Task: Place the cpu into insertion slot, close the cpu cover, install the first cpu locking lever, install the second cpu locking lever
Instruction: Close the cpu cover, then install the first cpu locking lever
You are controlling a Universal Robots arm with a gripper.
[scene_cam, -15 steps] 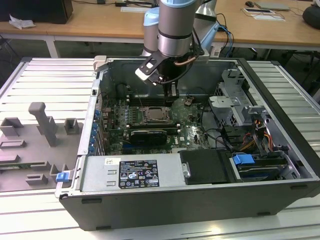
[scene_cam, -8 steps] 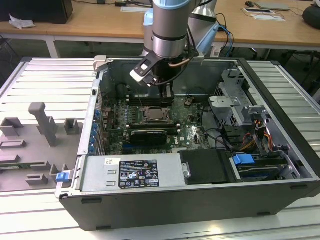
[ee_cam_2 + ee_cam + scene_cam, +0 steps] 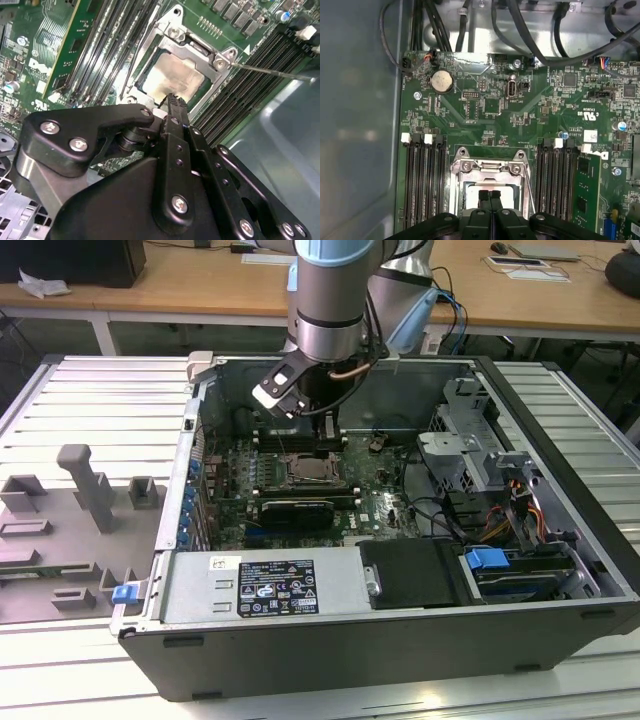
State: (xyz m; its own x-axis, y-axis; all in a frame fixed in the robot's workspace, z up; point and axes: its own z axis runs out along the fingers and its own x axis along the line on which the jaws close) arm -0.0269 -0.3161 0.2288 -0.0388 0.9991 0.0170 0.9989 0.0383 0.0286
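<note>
Gripper (image 3: 489, 194) tips together abv cpu (image 3: 175, 75); second wrist view: lever rod (image 3: 270, 71) alongside.

A big open computer box (image 3: 300, 665) sits on a pale striped table (image 3: 100, 400). Inside is a green board (image 3: 485, 120) with a round silver battery (image 3: 441, 81), long black slots (image 3: 422, 185) and black wires (image 3: 439, 27). Grey blocks (image 3: 85, 485) stand beside the box. A small blue clip (image 3: 124, 592) sits at its corner. Wooden desks (image 3: 200, 285) are behind.

The arm (image 3: 335, 300) reaches into the open case (image 3: 400, 660), gripper (image 3: 328, 433) just above the far edge of the slot (image 3: 312, 472). A grey fixture (image 3: 85, 490) lies at the exterior view's left.
</note>
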